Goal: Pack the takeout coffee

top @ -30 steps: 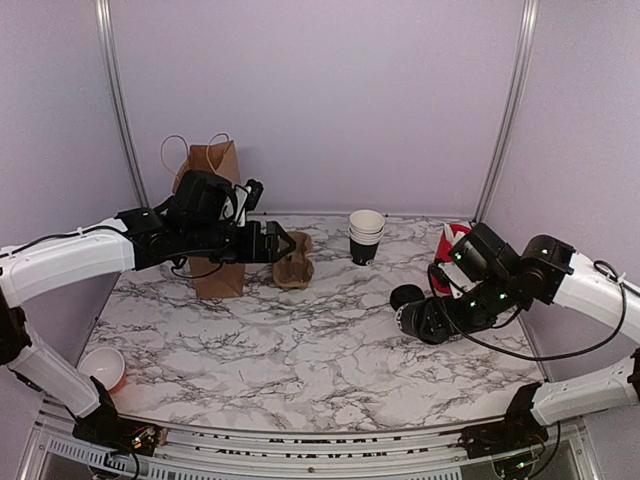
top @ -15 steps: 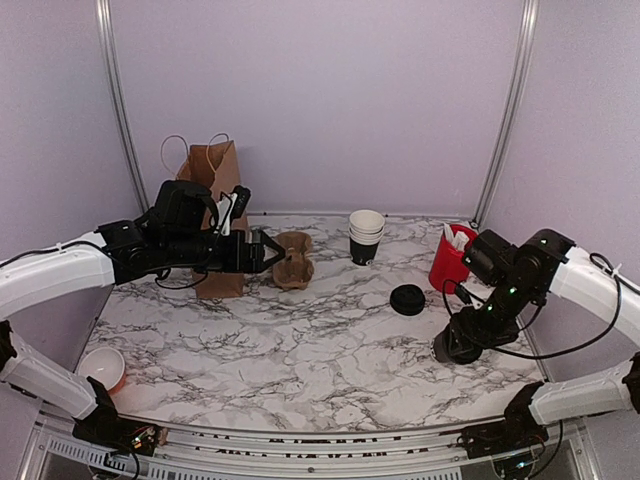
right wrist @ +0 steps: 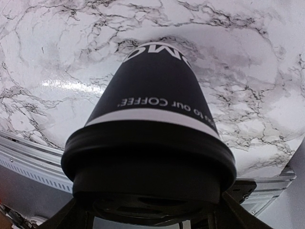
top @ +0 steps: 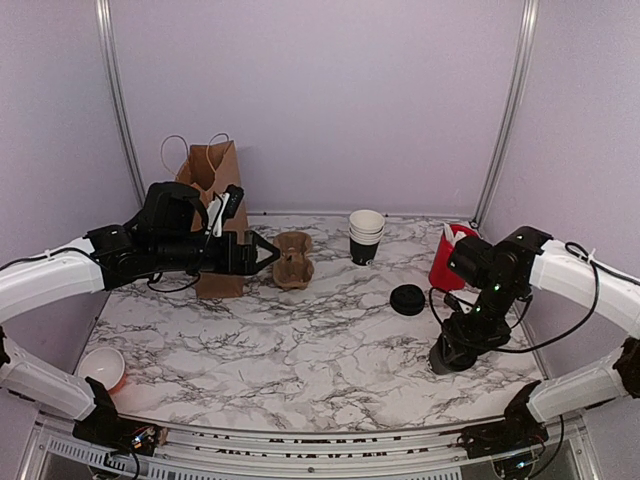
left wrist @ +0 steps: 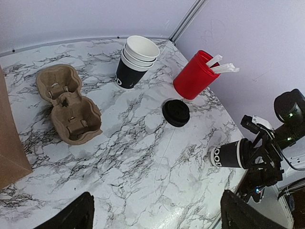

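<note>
1. My right claw (top: 448, 357) is clenched around the lid end of the one takeout coffee (right wrist: 157, 90), at the front right of the marble table (top: 300, 350).
2. The cup's long axis runs in line with my fingers, lid toward my wrist and base pointing away, down at the marble.
3. My left claw (top: 265, 252) hangs spread, holding nothing.
4. Beyond: one loose lid (top: 407, 299), one stack of three cups (top: 366, 236), one red cup (left wrist: 194, 76), one cardboard carrier (top: 294, 260), one paper bag (top: 214, 200).

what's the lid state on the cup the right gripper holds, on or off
On. In the right wrist view the black lid caps the takeout coffee, which the right gripper holds.
</note>
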### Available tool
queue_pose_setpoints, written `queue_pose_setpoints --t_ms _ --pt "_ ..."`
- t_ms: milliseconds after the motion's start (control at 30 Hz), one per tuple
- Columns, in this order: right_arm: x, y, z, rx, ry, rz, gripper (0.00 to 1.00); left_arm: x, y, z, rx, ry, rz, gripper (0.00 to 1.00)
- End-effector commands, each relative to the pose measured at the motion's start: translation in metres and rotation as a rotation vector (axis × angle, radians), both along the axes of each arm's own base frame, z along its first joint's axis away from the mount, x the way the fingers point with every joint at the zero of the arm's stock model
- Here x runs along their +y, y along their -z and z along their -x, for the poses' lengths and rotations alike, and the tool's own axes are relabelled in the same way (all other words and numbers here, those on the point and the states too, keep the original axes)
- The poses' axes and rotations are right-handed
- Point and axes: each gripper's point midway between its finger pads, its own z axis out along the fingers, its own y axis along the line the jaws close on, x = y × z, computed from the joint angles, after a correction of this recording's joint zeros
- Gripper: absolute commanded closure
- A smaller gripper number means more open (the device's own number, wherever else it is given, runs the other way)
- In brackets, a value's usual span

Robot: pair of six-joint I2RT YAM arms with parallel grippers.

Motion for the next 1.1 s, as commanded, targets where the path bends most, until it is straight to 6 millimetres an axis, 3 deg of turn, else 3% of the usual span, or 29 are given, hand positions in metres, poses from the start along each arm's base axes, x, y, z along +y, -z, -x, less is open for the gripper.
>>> queue_pose_setpoints --t_ms 0,367,600,1067 --pt "0.005 -0.011 -0.009 -0.012 -0.008 -0.018 0.39 0.001 -0.014 0.001 -0.050 0.010 0.031 0.07" --pt "0.008 -0.015 -0.023 -0.033 -0.022 0.006 0.18 0.005 -0.020 0.001 -0.063 0.000 0.043 0.07" --pt "0.012 -0.019 -0.033 -0.049 -0.030 0.012 0.10 0.006 -0.021 0.002 -0.068 0.003 0.047 0.07" --pt "0.018 -0.019 -0.050 -0.080 -0.033 0.023 0.08 0.008 -0.020 0.001 -0.068 -0.002 0.047 0.07"
